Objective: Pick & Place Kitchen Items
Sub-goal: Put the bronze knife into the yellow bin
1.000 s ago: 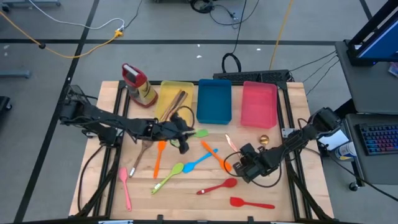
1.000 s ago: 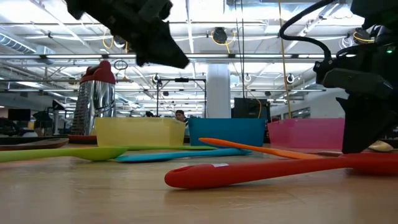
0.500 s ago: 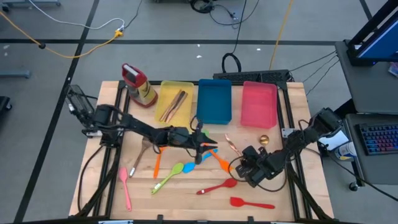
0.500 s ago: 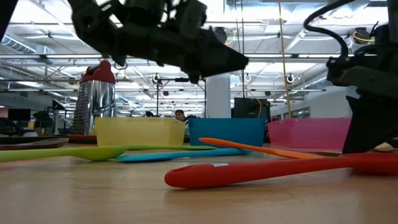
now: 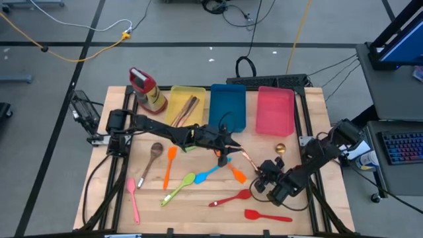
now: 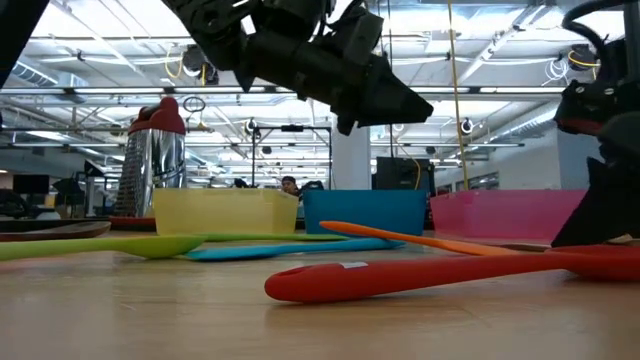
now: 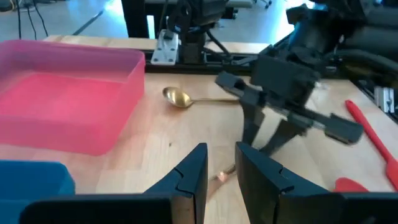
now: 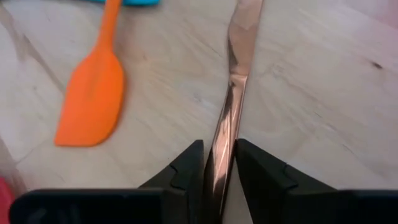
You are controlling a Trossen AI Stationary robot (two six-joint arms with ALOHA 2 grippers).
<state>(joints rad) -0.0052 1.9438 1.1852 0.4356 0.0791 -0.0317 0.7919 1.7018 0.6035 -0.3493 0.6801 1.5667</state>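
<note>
Now | yellow tray [image 5: 188, 106]: copper cutlery [image 5: 186, 111] | right gripper [image 8: 219, 163]: pinching copper knife [image 8: 231, 99] | left gripper [image 7: 219, 167]: narrow, empty

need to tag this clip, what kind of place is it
Likely a robotics lab or workshop: a wooden bench on a bare cabled floor, open ceiling trusses with strip lights, and a keyboard on a side desk.
</note>
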